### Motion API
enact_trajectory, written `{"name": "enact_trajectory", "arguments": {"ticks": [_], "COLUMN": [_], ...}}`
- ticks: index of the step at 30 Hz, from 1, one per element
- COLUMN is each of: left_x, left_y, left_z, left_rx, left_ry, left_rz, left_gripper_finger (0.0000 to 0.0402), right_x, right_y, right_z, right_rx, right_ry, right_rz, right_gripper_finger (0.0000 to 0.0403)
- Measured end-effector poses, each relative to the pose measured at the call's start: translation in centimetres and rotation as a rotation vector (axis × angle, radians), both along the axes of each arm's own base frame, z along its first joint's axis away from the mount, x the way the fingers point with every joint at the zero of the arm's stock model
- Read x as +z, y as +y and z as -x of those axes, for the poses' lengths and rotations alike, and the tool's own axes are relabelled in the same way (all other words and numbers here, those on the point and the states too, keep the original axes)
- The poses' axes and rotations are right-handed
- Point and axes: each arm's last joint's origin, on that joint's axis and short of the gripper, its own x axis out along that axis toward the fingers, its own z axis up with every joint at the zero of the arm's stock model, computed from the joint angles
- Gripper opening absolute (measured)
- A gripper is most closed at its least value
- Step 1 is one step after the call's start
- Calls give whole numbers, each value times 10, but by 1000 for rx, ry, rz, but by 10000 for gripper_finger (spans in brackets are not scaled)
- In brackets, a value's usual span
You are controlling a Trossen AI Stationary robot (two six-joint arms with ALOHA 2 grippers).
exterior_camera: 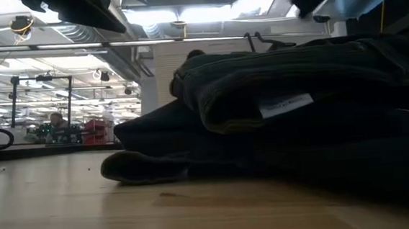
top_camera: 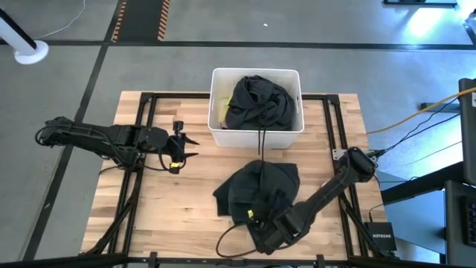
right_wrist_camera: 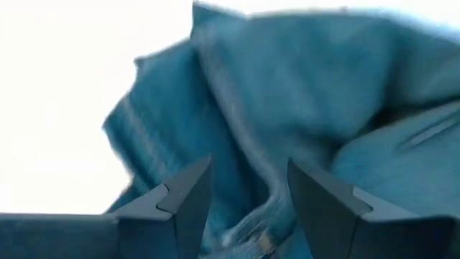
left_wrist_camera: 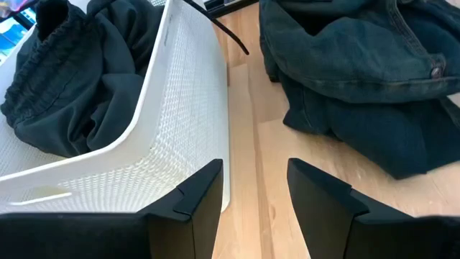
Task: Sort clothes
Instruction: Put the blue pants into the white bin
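A dark heap of clothes (top_camera: 260, 186) lies on the wooden table in front of the white bin (top_camera: 216, 104). In the low view a dark green piece with a white label (exterior_camera: 285, 104) lies on top of the heap. A black garment (top_camera: 256, 100) fills the bin, with a bit of yellow (top_camera: 221, 112) at its left wall. My right gripper (right_wrist_camera: 248, 208) is open at the heap's near edge (top_camera: 268, 227), pointing down at the cloth. My left gripper (top_camera: 190, 147) hangs open left of the bin, aimed at the gap between bin (left_wrist_camera: 172, 108) and heap (left_wrist_camera: 359, 79). My right gripper's open fingers (right_wrist_camera: 180, 205) stand close over the dark cloth at the heap's near edge. The right wrist view is blurred, so I cannot tell whether they touch it.
A thin black cord (top_camera: 260, 140) hangs from the bin's near wall down toward the heap. Black frame rails (top_camera: 141, 149) run along the table's left and right sides. Bare wood lies between my left gripper and the heap.
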Motion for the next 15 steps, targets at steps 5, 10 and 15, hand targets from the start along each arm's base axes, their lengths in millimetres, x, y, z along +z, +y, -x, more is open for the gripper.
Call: {"name": "enact_trajectory", "arguments": {"ticks": [5,10,15], "left_x": [0,0,0], "left_y": [0,0,0], "left_z": [0,0,0], "left_rx": [2,3,4], "left_ry": [-3,-3,-3], "left_rz": [3,5,6], "left_gripper_finger": [153,153,153], "right_x": [25,30,23], "right_y": [7,9,10], "right_z": [2,4,1], "right_rx": [13,25,47], "right_ry": [-162,-217,-176], "right_rz": [166,262,264], "right_gripper_finger": [197,197,197]}}
